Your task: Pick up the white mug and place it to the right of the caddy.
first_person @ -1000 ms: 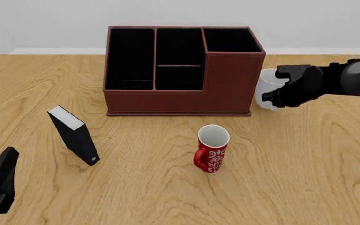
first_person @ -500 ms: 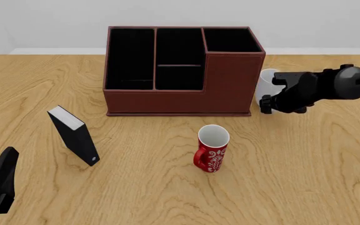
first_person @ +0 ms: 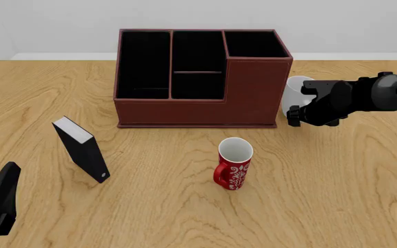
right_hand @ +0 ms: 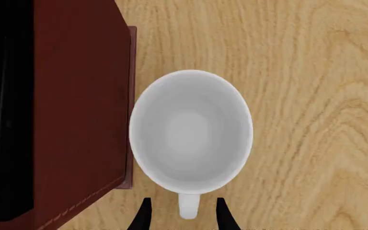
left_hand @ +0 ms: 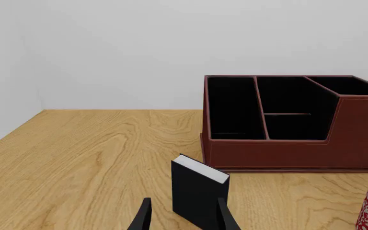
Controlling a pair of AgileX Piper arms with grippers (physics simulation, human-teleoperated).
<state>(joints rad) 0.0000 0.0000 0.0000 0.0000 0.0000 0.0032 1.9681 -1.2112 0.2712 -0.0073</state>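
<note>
The table (first_person: 336, 196) is bare wood under everything I see. The caddy (first_person: 198, 88) is the biggest thing on it, a reddish-brown box with black compartments, standing toward the far side. Just beside its right wall stands the white mug (first_person: 295, 95), upright on the wood; from my right wrist I look straight down into it (right_hand: 190, 132), its rim nearly touching the caddy's base (right_hand: 82, 110), though I cannot tell whether they meet. My right gripper (first_person: 302, 106) sits over the mug's near side, and my two fingertips (right_hand: 142, 218) stand either side of the handle (right_hand: 187, 208) with a gap to each, spread and not pressing it. A black box (first_person: 81, 150) with a white edge stands tilted on the left part of the table, well apart from the caddy. A red mug (first_person: 234, 164) stands in front of the caddy, upright. My left gripper (left_hand: 180, 218) rests low at the near left, fingers parted and holding nothing.
</note>
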